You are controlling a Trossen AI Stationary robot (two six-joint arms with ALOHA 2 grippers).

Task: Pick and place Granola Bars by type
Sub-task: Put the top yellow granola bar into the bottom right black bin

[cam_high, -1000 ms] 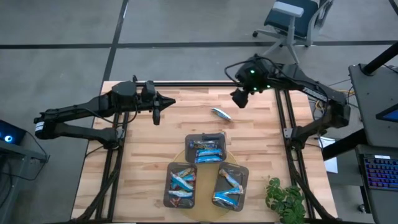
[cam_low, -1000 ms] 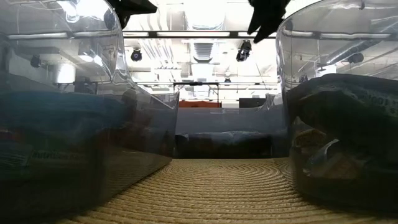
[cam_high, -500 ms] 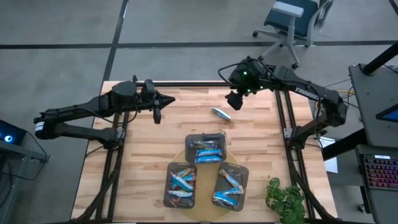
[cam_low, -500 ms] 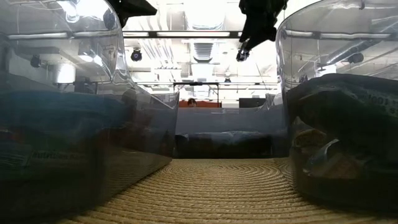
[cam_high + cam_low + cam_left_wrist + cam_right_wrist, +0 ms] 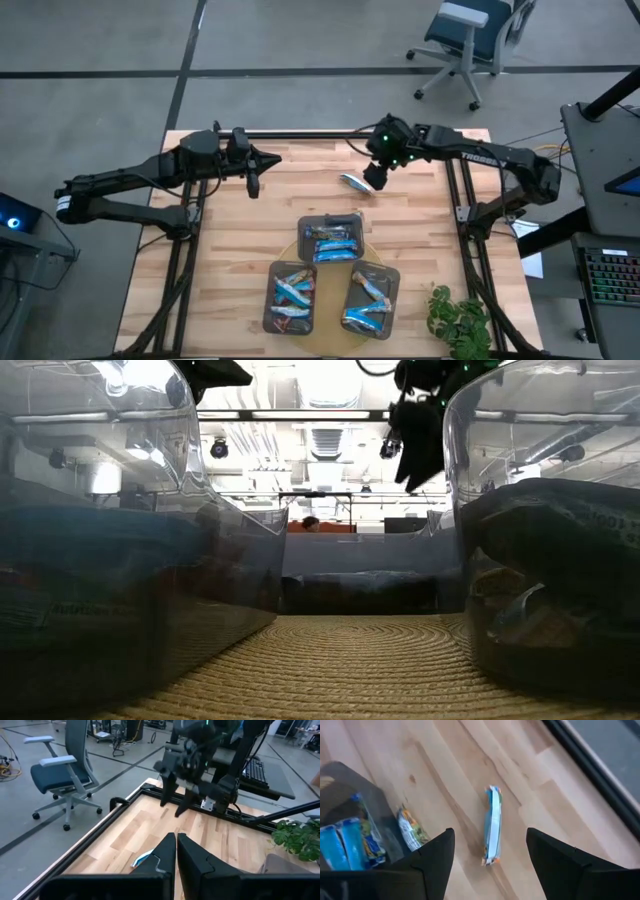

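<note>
One loose blue-wrapped granola bar (image 5: 355,184) lies on the wooden table, far of the trays; it also shows in the right wrist view (image 5: 492,826) and the left wrist view (image 5: 145,858). My right gripper (image 5: 372,177) is open well above it, one finger on each side (image 5: 490,836), touching nothing. It also shows in the low view (image 5: 415,455). My left gripper (image 5: 254,178) is shut and empty (image 5: 176,841) above the table's far left part. More bars, mostly blue, lie in three dark trays (image 5: 303,232).
The three trays (image 5: 272,300) (image 5: 392,275) stand on a round woven mat (image 5: 330,670) at the table's near middle. A silvery bar (image 5: 412,829) sits at the far tray's edge. A green plant (image 5: 460,320) stands at the near right corner. Bare wood lies at left.
My right gripper has gone almost straight down, and is still well above the loose blue bar. The bar has stayed where it was. My left gripper has kept still.
</note>
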